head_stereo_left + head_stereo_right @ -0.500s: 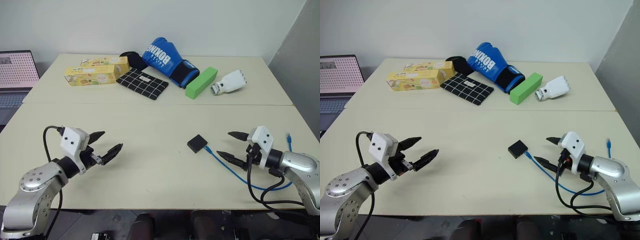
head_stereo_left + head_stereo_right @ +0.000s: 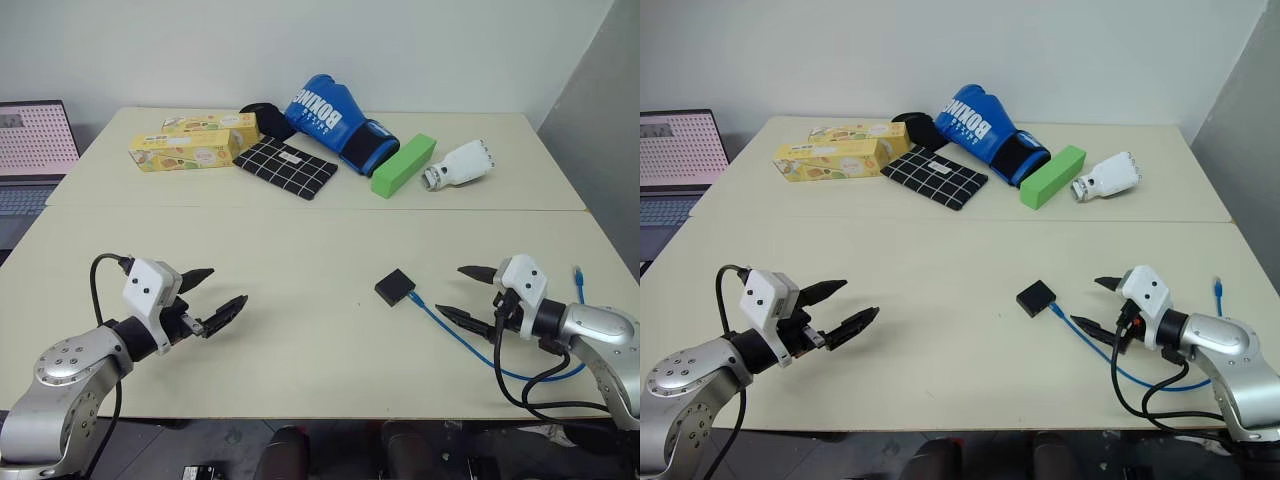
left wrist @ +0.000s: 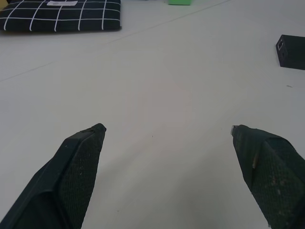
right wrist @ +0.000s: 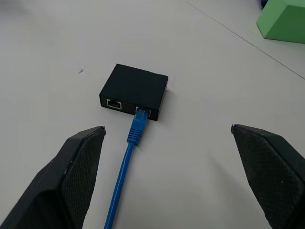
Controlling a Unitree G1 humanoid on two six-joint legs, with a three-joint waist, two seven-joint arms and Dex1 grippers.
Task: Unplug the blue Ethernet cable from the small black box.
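The small black box (image 2: 394, 287) lies flat on the cream table (image 2: 300, 250), right of centre. The blue Ethernet cable (image 2: 452, 332) is plugged into the box's near side; the right wrist view shows its plug (image 4: 138, 124) seated in one port beside an empty one. The cable curves back to the right, and its free end (image 2: 577, 272) rests near the table's right edge. My right gripper (image 2: 449, 289) is open, a short way to the right of the box and straddling the cable above it. My left gripper (image 2: 227, 285) is open over bare table, far to the left of the box.
Along the back of the table lie a blue boxing glove (image 2: 330, 118), a green block (image 2: 403, 165), a white object (image 2: 457, 165), a black grid cloth (image 2: 285, 167) and yellow boxes (image 2: 185, 150). A laptop (image 2: 35, 140) stands off the left edge.
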